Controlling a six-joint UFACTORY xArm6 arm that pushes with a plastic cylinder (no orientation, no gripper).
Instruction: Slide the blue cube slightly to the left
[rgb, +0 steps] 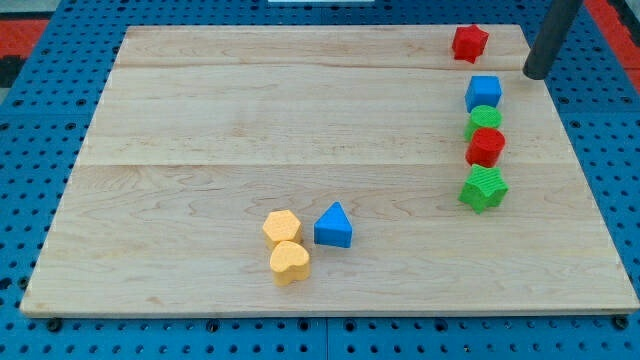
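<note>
The blue cube (483, 93) sits near the view's upper right on the wooden board (200, 150), at the top of a column of blocks. My tip (535, 74) is just to the cube's upper right, a small gap away, not touching it. Right below the cube a green round block (484, 120) touches it, then a red round block (486, 147), then a green star-shaped block (483, 188). A red star-shaped block (469, 42) lies above the cube near the board's top edge.
A blue triangular block (333, 226) lies at lower centre, with a yellow hexagonal block (281, 227) and a yellow heart-shaped block (289, 262) to its left. The board's right edge runs close to my tip.
</note>
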